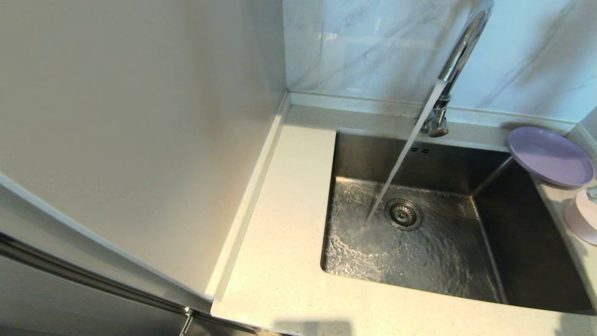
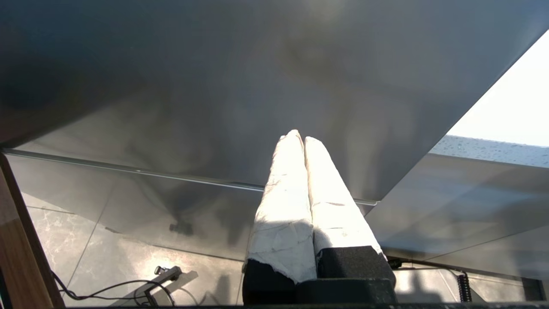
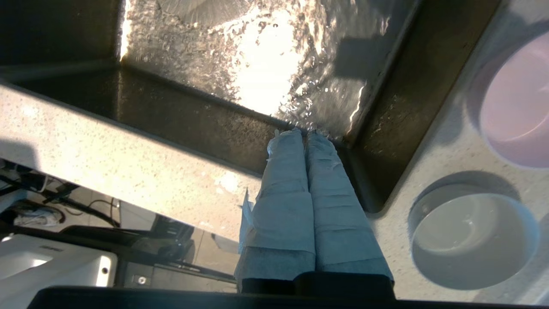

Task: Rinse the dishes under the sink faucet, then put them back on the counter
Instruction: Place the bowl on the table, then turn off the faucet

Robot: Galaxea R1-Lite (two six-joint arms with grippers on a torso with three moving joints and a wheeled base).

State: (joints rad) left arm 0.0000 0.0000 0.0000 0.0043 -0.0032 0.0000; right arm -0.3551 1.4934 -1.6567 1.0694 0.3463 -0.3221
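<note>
Right claw [image 3: 304,133] pressed shut, empty, above the sink's near corner; bowl [image 3: 472,238] and a pink one [image 3: 514,111] just beside it on the counter [image 3: 107,159]. Left claw [image 2: 299,137] shut too, empty, facing a grey panel [image 2: 214,86]. From the head: neither claw visible, faucet [image 1: 459,51] running into the sink [image 1: 513,242], plate [image 1: 550,156] on the counter's back corner.
</note>
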